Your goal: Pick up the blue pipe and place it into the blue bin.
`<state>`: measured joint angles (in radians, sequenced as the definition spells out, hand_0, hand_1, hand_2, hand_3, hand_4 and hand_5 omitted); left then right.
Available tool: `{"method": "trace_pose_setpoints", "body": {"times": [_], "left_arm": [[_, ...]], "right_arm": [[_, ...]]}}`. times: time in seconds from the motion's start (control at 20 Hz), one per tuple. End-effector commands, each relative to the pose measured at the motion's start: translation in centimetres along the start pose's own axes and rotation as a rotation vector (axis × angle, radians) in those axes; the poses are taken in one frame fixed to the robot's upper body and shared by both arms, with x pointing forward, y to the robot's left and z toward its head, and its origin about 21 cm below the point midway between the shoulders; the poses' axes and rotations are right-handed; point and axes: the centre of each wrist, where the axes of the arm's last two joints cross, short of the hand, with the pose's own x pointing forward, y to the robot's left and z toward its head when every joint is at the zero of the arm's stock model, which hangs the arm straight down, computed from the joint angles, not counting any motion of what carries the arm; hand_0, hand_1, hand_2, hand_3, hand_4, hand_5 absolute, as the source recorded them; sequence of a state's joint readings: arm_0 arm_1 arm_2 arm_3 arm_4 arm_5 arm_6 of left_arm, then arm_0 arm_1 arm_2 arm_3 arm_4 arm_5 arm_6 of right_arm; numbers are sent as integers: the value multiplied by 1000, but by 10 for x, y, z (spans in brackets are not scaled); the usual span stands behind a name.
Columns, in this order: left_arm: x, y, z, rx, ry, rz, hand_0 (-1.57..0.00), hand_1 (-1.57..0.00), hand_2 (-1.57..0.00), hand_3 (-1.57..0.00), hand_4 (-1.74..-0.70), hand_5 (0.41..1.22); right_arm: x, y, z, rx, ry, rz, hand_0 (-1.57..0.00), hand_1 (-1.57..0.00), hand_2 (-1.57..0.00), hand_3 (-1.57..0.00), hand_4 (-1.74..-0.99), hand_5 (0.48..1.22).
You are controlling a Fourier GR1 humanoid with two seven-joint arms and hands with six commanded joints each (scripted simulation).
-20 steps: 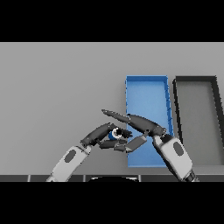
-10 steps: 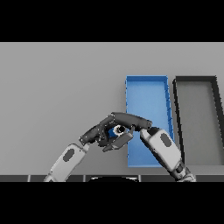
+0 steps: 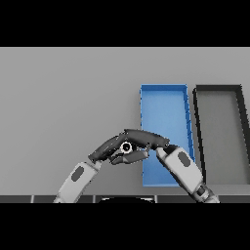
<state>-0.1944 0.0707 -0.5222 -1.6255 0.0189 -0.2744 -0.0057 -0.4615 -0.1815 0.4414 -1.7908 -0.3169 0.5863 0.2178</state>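
Two rectangular trays at three o'clock: blue bin (image 3: 165, 110), dark bin (image 3: 220, 127) beside it. Small blue pipe (image 3: 127, 147) off the bin's left wall, pinched between left hand (image 3: 108, 150) and right hand (image 3: 146, 138).

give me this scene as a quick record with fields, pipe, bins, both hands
pipe: blue pipe, only its round end shows, between the two hands, left of the blue bin, not in it
blue bin: blue bin, open, nothing visible inside
other bin: black bin, right of the blue one, apart from it
left hand: left hand, fingers curled at the pipe
right hand: right hand, fingers reaching left over the pipe
surface: grey table
task state: pipe not yet in the bin
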Motion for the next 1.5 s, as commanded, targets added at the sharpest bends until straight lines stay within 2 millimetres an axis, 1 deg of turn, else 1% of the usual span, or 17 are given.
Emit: {"method": "trace_pose_setpoints", "body": {"times": [0.0, 0.05, 0.1, 0.15, 0.2, 0.25, 0.3, 0.45, 0.5, 0.6, 0.75, 0.8, 0.95, 1.15, 1.3, 1.4, 1.45], "left_arm": [[1, 1, 0, 3, -8, 7, -1516, -1512, -1388, -1503, -1727, 1221], [3, 4, 3, -2, -19, -15, -1435, -1354, -1221, -1333, -1648, 1221], [0, 5, 3, -21, -16, -60, -1157, -1083, -977, -1066, -1535, 1221], [-1, 8, 3, -48, -8, -105, -925, -866, -781, -853, -1415, 1221], [-1, 8, 0, -80, 6, -143, -740, -693, -625, -682, -1307, 1221], [-2, 10, 4, -103, 0, -168, -592, -554, -500, -546, -1216, 1221], [-2, 11, 4, -111, -5, -196, -473, -443, -399, -436, -1143, 1187], [-5, 13, 7, -103, 16, -223, -242, -226, -204, -223, -999, 930], [-6, 11, 4, -101, 42, -229, -193, -181, -163, -178, -968, 849], [-7, 13, 6, -86, 97, -243, -123, -115, -104, -114, -915, 735], [-5, 17, 5, -81, 112, -228, -63, -59, -53, -58, -887, 638], [-6, 15, 3, -82, 119, -213, -50, -47, -42, -46, -887, 617], [-4, 15, 4, -65, 134, -190, -25, -23, -21, -23, -894, 576], [-11, 12, 7, -48, 184, -185, -10, -9, -8, -9, -901, 548], [-9, 12, 5, -56, 193, -178, -4, -4, -4, -4, -914, 524], [-11, 9, 5, -65, 197, -172, -3, -2, -2, -2, -915, 507], [-8, 8, 4, -68, 196, -170, -2, -2, -1, -2, -917, 504]], "right_arm": [[3, 1, -2, -7, 2, -13, -1524, -1523, -1525, -1505, -1475, 1155], [3, -1, -1, -19, -14, -26, -1533, -1533, -1534, -1518, -1480, 1168], [2, -1, -3, -24, 3, -46, -1541, -1540, -1542, -1529, -1483, 1179], [2, 0, -2, -22, 10, -51, -1547, -1546, -1548, -1537, -1487, 1187], [1, 0, -4, -19, 30, -50, -1552, -1551, -1552, -1544, -1488, 1194], [4, 2, -4, -18, 40, -43, -1556, -1555, -1556, -1549, -1490, 1199], [5, 3, -5, -12, 37, -42, -1559, -1558, -1559, -1554, -1491, 1204], [5, 3, 0, -7, -10, -42, -1565, -1565, -1565, -1562, -1494, 1212], [5, 5, 0, -7, -22, -43, -1566, -1566, -1566, -1564, -1495, 1214], [8, 2, -4, -4, -34, -25, -1568, -1568, -1568, -1566, -1496, 1216], [9, 1, -9, -10, -27, -18, -1569, -1569, -1569, -1569, -1493, 1219], [7, 5, -6, -11, -30, -29, -1570, -1570, -1570, -1569, -1491, 1219], [5, 4, -6, -15, -42, -46, -1570, -1570, -1570, -1570, -1489, 1220], [16, -4, -4, -37, -47, -128, -1571, -1571, -1571, -1571, -1491, 1221], [40, -18, -1, -43, -52, -183, -1571, -1571, -1571, -1571, -1613, 1221], [59, -29, -1, -59, -60, -241, -1571, -1571, -1571, -1571, -1659, 1221], [74, -35, 0, -74, -89, -268, -1571, -1571, -1571, -1571, -1675, 1194]]}}
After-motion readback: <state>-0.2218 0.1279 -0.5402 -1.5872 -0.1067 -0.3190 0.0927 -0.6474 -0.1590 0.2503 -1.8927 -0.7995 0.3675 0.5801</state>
